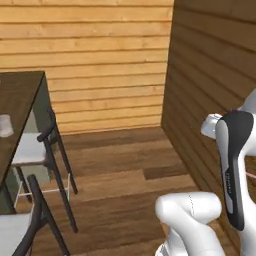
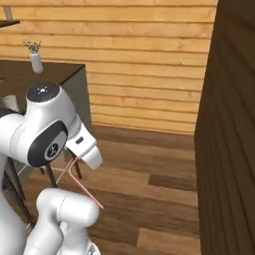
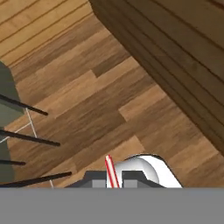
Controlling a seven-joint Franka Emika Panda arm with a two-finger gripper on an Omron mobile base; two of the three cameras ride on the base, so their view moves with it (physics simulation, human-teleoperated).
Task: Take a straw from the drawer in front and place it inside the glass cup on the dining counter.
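Observation:
In the hand view the thin pink straw [image 3: 110,169] stands between my gripper [image 3: 112,179], which is shut on it. From the right base view the straw [image 2: 89,191] slants down and to the right below my hand, over the wooden floor. The glass cup [image 1: 4,125], small and whitish, stands on the dark brown dining counter [image 1: 22,95] at the far left, well away from my arm. The same dining counter [image 2: 57,73] lies behind my arm in the right base view. The drawer is out of view.
Two dark-framed stools with white seats [image 1: 31,149] [image 1: 12,231] stand along the counter's near side. A small vase [image 2: 35,61] sits on the counter. A dark wooden wall [image 1: 212,75] closes the right side. Open wooden floor [image 1: 125,170] lies between.

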